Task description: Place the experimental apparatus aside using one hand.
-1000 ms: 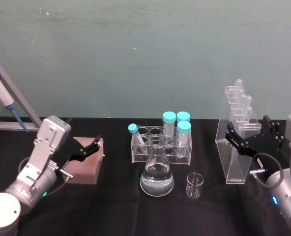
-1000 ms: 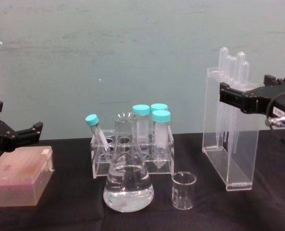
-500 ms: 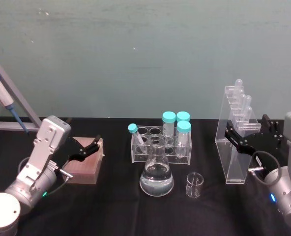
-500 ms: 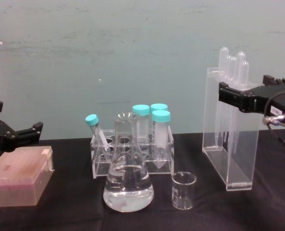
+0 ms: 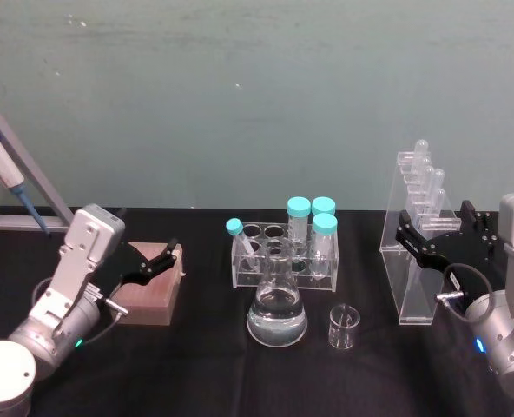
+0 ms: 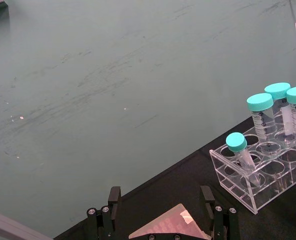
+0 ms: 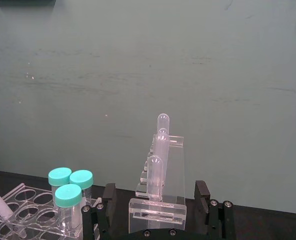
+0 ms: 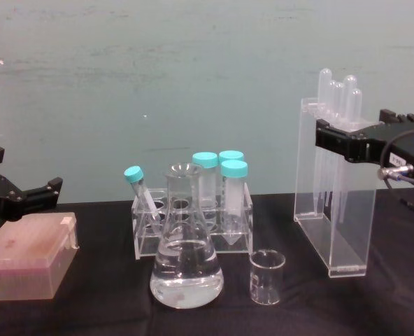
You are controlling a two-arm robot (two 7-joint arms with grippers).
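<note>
The tall acrylic rack (image 5: 406,287) of round-topped tubes stands at the right of the black table. My right gripper (image 5: 437,229), the one with the white label and grey cable, is open, and its fingers straddle the rack's upper near end (image 7: 157,208). From the chest, the right gripper (image 8: 352,129) sits level with the rack (image 8: 333,224) just below the tube tops. The conical flask (image 5: 277,311) of clear liquid and the small beaker (image 5: 343,327) stand at the table's middle front. My left gripper (image 5: 155,261) is open and idle over the pink box (image 5: 151,294).
A low clear rack (image 5: 285,257) with several teal-capped tubes stands right behind the flask. A pipette on a grey stand (image 5: 5,174) leans at the far left. Between the beaker and the tall rack lies bare black table.
My right gripper has crept slightly forward along the tall rack's top. The rack, flask, beaker and left arm have not moved.
</note>
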